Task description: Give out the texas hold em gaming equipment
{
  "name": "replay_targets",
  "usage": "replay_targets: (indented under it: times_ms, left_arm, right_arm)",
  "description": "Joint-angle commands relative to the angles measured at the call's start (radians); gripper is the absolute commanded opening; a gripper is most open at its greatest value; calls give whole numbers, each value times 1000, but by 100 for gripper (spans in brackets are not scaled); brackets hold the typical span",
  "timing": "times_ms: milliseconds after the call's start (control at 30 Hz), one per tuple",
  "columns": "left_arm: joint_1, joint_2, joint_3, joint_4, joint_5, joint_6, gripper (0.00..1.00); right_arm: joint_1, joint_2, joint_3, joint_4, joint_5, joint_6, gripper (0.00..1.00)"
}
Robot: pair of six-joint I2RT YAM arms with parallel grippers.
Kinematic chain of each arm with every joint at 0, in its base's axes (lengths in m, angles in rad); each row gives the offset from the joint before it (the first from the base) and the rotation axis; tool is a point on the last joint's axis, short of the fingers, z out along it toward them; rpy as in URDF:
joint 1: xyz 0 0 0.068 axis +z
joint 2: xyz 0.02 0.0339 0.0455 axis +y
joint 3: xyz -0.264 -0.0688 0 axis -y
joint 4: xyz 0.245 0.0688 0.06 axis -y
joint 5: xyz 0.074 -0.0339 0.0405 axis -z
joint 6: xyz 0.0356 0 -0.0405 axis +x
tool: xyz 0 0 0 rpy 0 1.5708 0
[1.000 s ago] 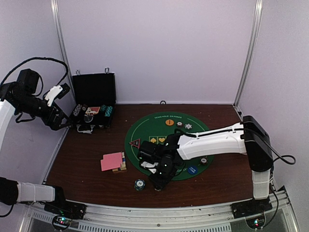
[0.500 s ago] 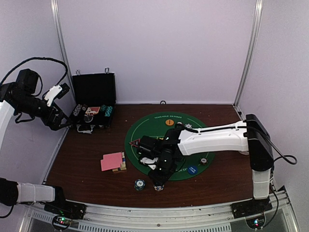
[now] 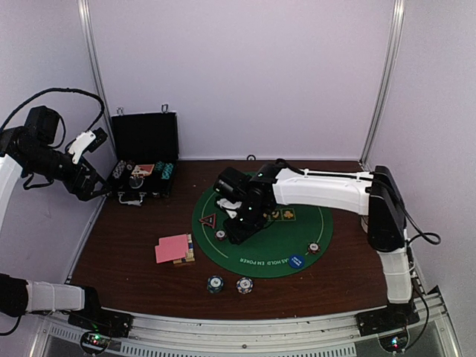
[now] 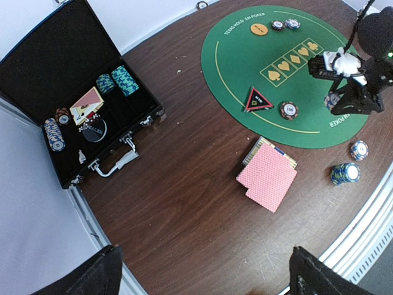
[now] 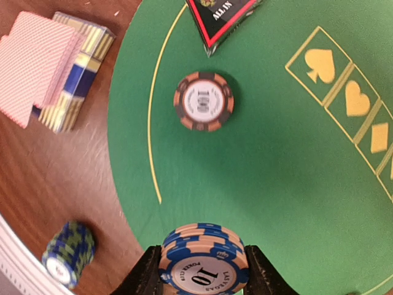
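Cards (image 3: 172, 248), pink backs up, lay on the wooden table (image 3: 126, 253) in the overhead view. They sat off the green mat (image 3: 279, 245) at its eight o'clock, overlapping a small box (image 3: 190, 249). The right gripper (image 3: 236, 227) hung over the mat's nine o'clock side, with the triangular marker (image 3: 208, 221) and a single chip (image 3: 221, 235) just beside it. A blue disc (image 3: 297, 261) sat at the mat's five o'clock. Two short stacks (image 3: 215, 283) stood on bare wood at its six to seven o'clock. The black case (image 3: 143, 160) stood open at ten o'clock, well apart.

From the left wrist, the left gripper (image 4: 204, 251) showed its fingers (image 4: 92, 273) spread wide, holding nothing, high over the table. The case held more chips (image 4: 120, 80), and an orange disc (image 4: 258, 28) lay at the mat's eleven o'clock.

From the right wrist, the fingers were clamped on a chip stack (image 5: 204, 258), striped blue and salmon and marked 10, at the frame's six o'clock over the mat's edge. I could not tell whether it touched the felt. The single chip lay at its twelve o'clock with the marker beyond, and one short stack stood at its nine o'clock on the wood.
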Motion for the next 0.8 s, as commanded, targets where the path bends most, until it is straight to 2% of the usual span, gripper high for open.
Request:
replay_targets:
  times_ms: [0,133,533,600,767]
  left_arm:
    - [6,-14,10,4,3,12,97]
    - [6,-13,9,4,3,13,98]
    - [6,-4,4,5,14,17,98]
    - [6,-4,4,4,12,17,98]
    - [6,-1,3,3,11,17,98]
  right_arm:
    - [4,111,97,12,30,3,21]
    - [-2,172,147,12,22,6,21]
    - [-10,242,157,45,-3,24,26]
    - [-10,245,155,45,-5,27,32]
    - [-10,231,153,33,5,28,55]
